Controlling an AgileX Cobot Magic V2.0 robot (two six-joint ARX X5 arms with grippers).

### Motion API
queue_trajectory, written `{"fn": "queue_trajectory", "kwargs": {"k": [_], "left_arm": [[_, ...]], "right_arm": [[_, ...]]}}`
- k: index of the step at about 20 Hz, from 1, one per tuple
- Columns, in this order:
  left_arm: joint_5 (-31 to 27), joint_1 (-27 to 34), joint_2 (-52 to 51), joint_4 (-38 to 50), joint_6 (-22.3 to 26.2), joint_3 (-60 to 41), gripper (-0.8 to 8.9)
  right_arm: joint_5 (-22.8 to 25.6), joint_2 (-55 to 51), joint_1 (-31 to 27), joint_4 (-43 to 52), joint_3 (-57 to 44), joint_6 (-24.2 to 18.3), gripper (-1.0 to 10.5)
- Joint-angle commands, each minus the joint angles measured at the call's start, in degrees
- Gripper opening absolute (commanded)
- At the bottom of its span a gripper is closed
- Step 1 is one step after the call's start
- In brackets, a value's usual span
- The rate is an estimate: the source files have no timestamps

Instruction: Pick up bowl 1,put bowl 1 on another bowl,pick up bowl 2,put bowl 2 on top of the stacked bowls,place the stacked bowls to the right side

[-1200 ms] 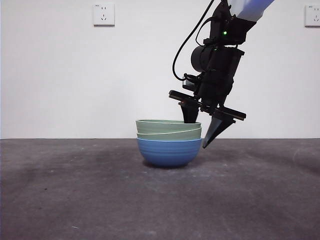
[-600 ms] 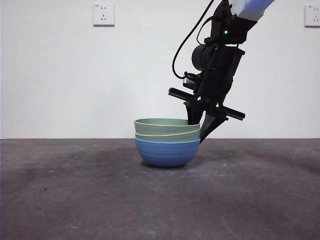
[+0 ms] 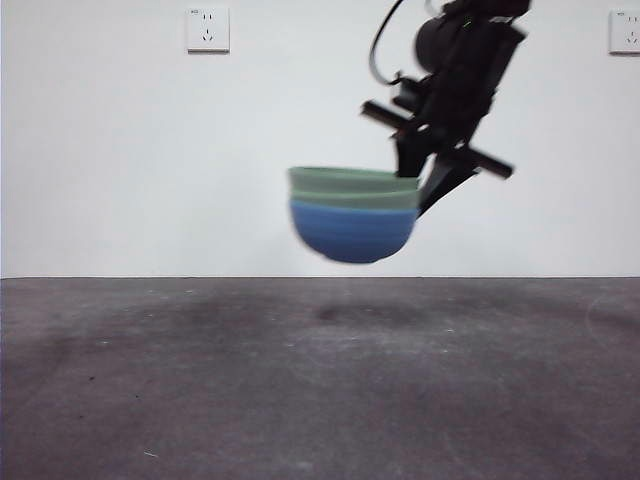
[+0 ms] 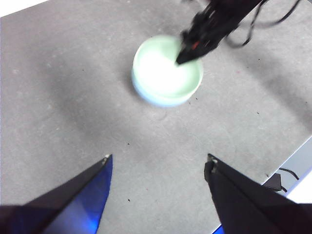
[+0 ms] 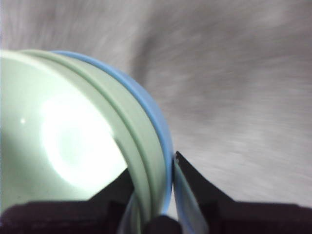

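The right pincer is clamped on the rim of the stacked bowls, one jaw inside the top bowl and one outside the blue wall, and the whole pile hangs in the air well clear of the worktop. The right wrist view confirms it: jaws closed tight over all three rims at one edge.

So the stacking looks done and what's left is the carry to the right side. My take on doing that well: it's a one-sided rim pinch, so the pile wants to tip away from the jaws. Keep the grip firm, travel level and not too fast, then lower until the blue base sits flat before letting go. Opening early would probably send the nested bowls sliding.

The left pincer waits up high, jaws spread wide with nothing between them, looking down on the pile.

Count: three bowls total, one blue another bowl at the bottom and two pale green bowls nested in it. Two pincers. Two wall sockets in the front view.
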Motion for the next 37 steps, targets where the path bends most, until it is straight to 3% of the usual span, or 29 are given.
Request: {"fn": "queue_trajectory", "kwargs": {"k": [1,6,13,20,32,33,35,37], "left_arm": [[-0.1,0.1,-0.1,-1.2,0.7,0.0,3.23],[-0.1,0.1,-0.1,-1.1,0.8,0.0,3.23],[-0.1,0.1,-0.1,-0.9,0.9,0.0,3.23],[-0.1,0.1,-0.1,-0.8,0.9,0.0,3.23],[-0.1,0.1,-0.1,-0.8,0.9,0.0,3.23],[-0.1,0.1,-0.1,-0.8,0.9,0.0,3.23],[-0.1,0.1,-0.1,-0.8,0.9,0.0,3.23],[-0.1,0.1,-0.1,-0.8,0.9,0.0,3.23]], "right_arm": [[0.0,0.6,-3.4,-2.6,-0.3,-1.7,-0.1],[4.5,0.6,-9.7,-7.2,-0.3,-4.0,-0.1],[4.5,0.6,-15.3,-11.4,-1.2,-6.1,-0.1],[4.3,0.6,-16.4,-6.2,-10.6,-8.0,-0.1],[4.3,0.6,-16.7,-2.5,-14.8,-8.1,0.1],[4.3,0.6,-16.7,-2.5,-14.8,-8.1,0.3],[4.5,0.6,-16.7,-2.6,-14.8,-8.1,2.1],[4.5,0.6,-16.7,-2.8,-14.8,-8.1,2.4]]}}
